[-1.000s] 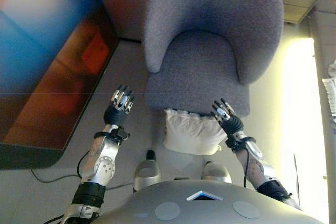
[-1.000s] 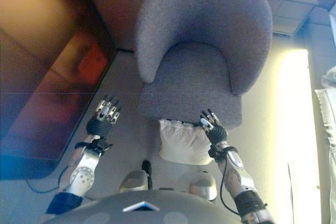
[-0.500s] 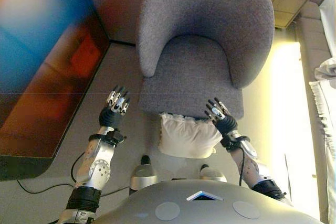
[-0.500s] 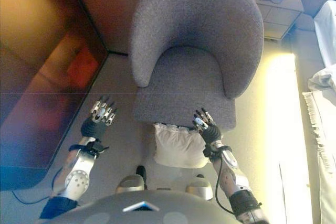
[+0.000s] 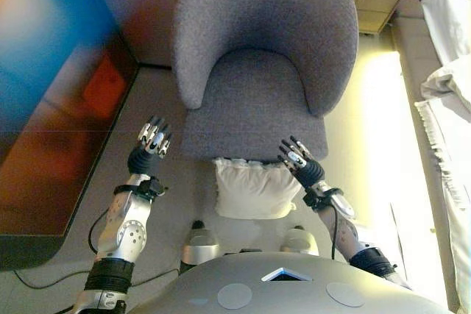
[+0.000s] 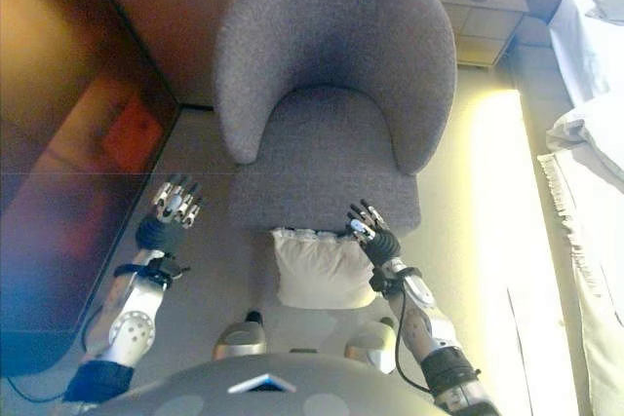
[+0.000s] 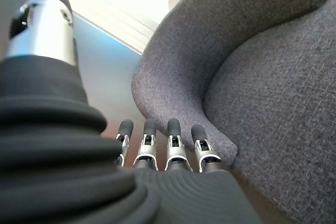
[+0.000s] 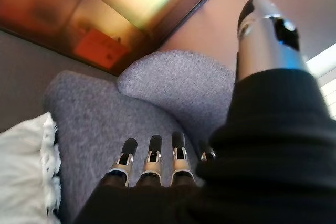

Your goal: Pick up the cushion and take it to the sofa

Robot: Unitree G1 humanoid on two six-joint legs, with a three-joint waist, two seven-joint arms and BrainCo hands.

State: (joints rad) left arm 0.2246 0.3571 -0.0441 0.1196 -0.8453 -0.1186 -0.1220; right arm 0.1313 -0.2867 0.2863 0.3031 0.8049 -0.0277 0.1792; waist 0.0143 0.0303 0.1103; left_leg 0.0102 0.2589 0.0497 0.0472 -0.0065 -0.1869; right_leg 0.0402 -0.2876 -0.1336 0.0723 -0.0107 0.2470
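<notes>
Camera shifted right since the last frame; hands hold the same pose. Cushion (image 5: 254,189) on the floor against the near edge of the chair (image 5: 257,56). Right hand (image 5: 298,163) by its right corner, left hand (image 5: 149,148) well left, both with fingers straight, empty.

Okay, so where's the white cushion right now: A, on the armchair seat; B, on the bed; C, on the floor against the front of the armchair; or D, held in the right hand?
C: the cushion lies on the floor against the front of the grey armchair, in neither hand.
</notes>
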